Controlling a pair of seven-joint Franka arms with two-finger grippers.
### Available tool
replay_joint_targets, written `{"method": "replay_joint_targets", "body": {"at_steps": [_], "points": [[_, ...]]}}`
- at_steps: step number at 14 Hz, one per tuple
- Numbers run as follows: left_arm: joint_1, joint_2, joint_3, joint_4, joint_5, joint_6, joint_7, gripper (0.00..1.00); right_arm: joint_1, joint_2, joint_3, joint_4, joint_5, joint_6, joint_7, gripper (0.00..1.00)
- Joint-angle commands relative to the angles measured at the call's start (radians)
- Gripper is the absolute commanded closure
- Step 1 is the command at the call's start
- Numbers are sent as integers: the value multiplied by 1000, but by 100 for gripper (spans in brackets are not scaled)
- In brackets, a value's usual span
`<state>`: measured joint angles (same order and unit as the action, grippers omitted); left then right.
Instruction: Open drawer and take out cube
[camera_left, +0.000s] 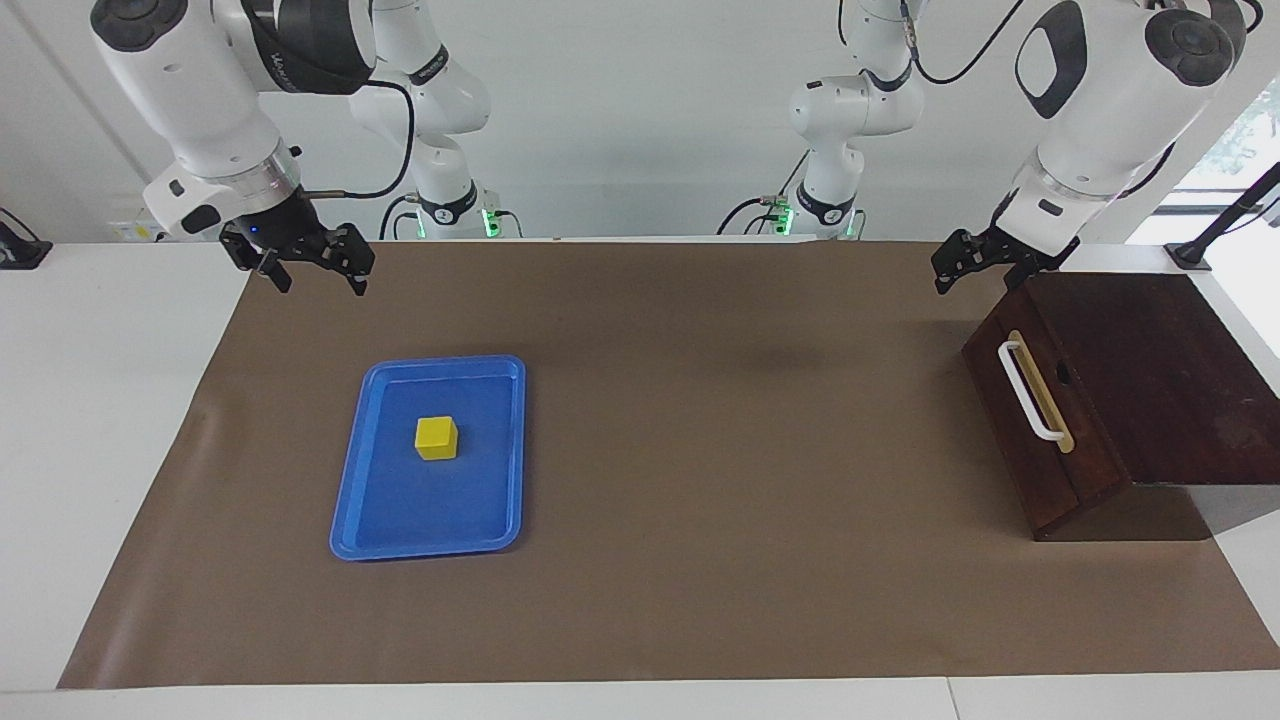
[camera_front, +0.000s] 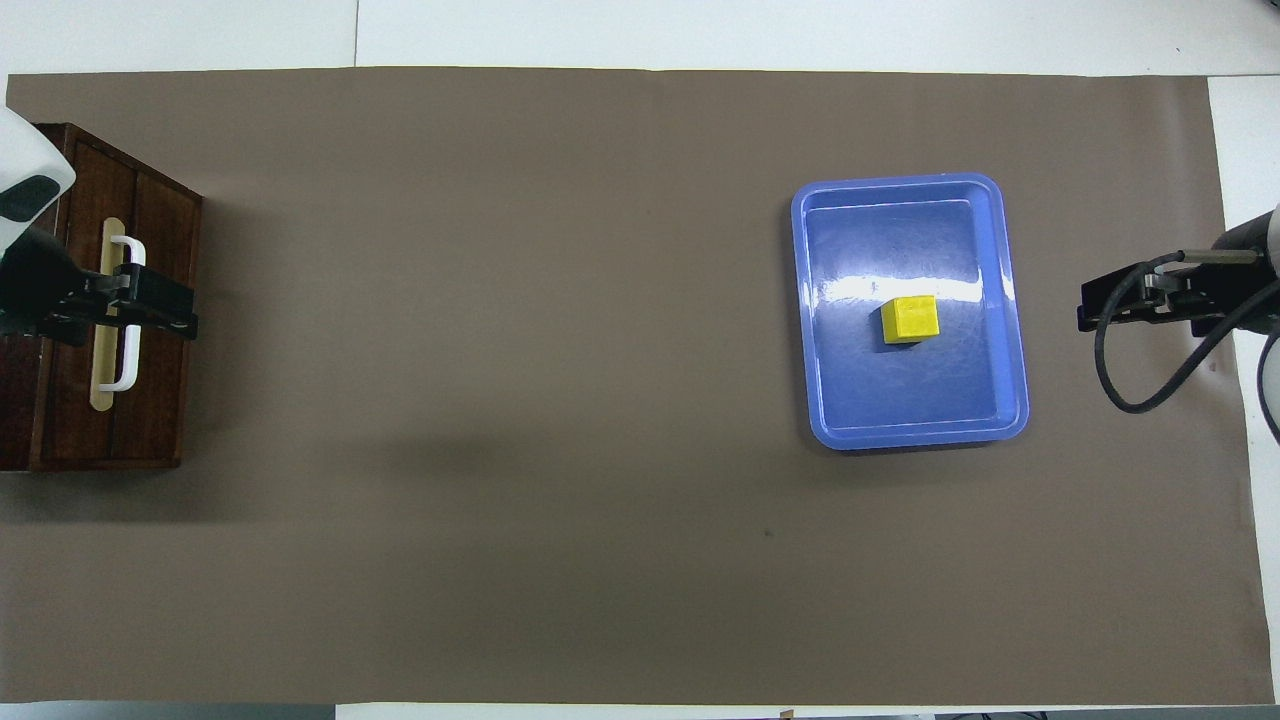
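**Q:** Two end effectors, both in the air. Why?

**A:** Neither is carrying anything. My right end effector (camera_left: 320, 285) hangs spread over the edge of the brown mat (camera_left: 750, 450) at the right arm's end of the surface, and that arm waits. My left end effector (camera_left: 955, 268) hangs over the handle side of the wooden box, touching nothing. It is spread too.

**Q:** And the drawer?

**A:** The drawer (camera_left: 1075, 420) sits flush in its box at the left arm's end, with no gap showing. Its white handle (camera_left: 1030, 392) faces the middle of the surface, so a pull would draw it out over the mat. From above my left end effector covers the handle, but that is only because it is raised.

**Q:** So where is the cube?

**A:** The cube (camera_left: 437, 438) rests near the middle of the blue tray (camera_left: 445, 361), toward the right arm's end and well apart from the drawer. I judge it is already out, so nothing is left to fetch.
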<state>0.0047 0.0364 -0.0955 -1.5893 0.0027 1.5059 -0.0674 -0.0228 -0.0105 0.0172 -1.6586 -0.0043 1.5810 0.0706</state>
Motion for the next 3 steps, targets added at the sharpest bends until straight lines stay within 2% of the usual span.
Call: {"method": "replay_joint_targets", "body": {"at_steps": [1,3], "points": [[-2,-9,5,0,-9,-3,4,0,-8,-11,3,-12,-17,-7,-25,0],[-2,-10,6,0,-9,-3,4,0,-6,-12,3,-12,-19,-10,-25,0]]}}
